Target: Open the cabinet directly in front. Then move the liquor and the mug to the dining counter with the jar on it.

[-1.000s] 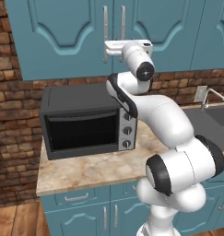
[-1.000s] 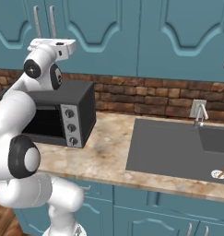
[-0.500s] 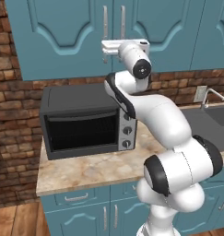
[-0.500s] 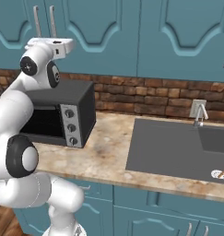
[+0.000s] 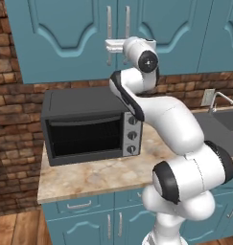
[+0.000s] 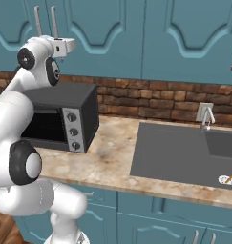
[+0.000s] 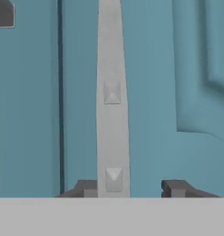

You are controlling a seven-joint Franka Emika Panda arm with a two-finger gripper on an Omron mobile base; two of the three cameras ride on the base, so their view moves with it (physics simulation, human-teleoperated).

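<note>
Versus 1 s ago: base views match, camera hasn't moved, toaster oven (image 5: 89, 125) and sink (image 6: 184, 151) in the same spots. Arm has barely shifted, hand still up at the cabinet (image 5: 65, 33) door edge; any change is a small nudge toward the doors.

Gripper (image 7: 129, 189): in the hand view the 2 dark fingertips (image 7: 85, 188) sit either side of a silver bar handle (image 7: 112, 92). Left tip is right against the handle, right tip stands clear of it with a gap. So jaws are part open around the handle, not clamped on it. In the left base view the gripper (image 5: 110, 48) is at the lower part of the 2 handles; right base view puts it (image 6: 69, 45) just beside the same pair.

Cabinet: teal wall unit above the counter (image 5: 99, 174), directly ahead of the arm, both doors shut. Seam between the 2 doors shows as a dark vertical line in the hand view, left of the handle. A 2nd handle (image 5: 109, 24) runs parallel just beside the first.

Handle orientation: long axis vertical, flat against the door face, running from the bottom to the top of the hand view. 2 mounting studs visible along it, 1 near the fingertips and 1 higher up. Gripper points straight at the door, fingers spaced horizontally across the bar.

Toaster oven sits below and left of the hand, on the marbled counter.
</note>
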